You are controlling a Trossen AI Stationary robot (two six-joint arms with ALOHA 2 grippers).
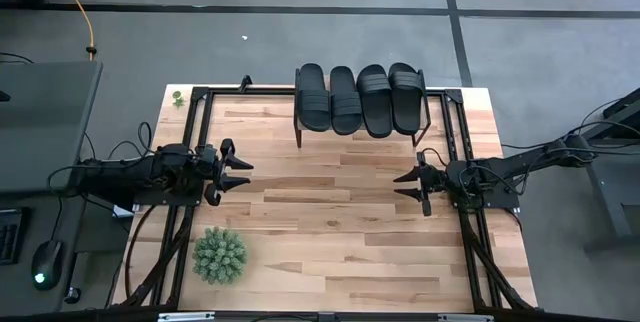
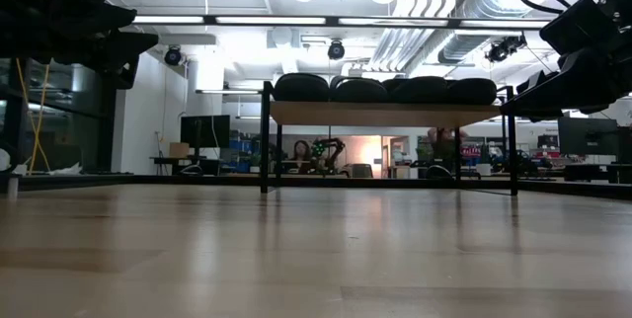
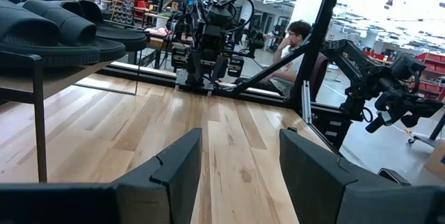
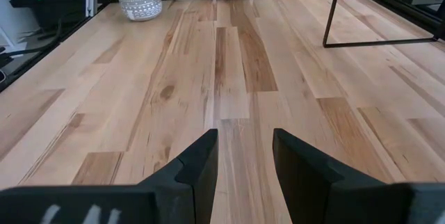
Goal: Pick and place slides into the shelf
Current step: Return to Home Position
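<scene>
Several black slides (image 1: pixel 358 98) lie side by side on the shelf (image 1: pixel 362 130), a low rack with a wood top and thin black legs at the table's far middle; the low view shows the slides (image 2: pixel 385 88) resting by their soles on the shelf's plank (image 2: pixel 385 113). My left gripper (image 1: pixel 240 172) hovers open near the table's left edge, pointing toward the right. My right gripper (image 1: pixel 405 184) hovers open near the right edge, pointing left. Both are clear of the shelf, with nothing between the fingers, as the left wrist view (image 3: pixel 240 175) and right wrist view (image 4: pixel 245 165) show.
A small potted green plant (image 1: pixel 219 254) stands at the near left of the table. A black metal frame (image 1: pixel 190 162) runs along the table's sides and far edge. Bare wood lies between the two grippers. A person (image 3: pixel 295 40) sits beyond the table.
</scene>
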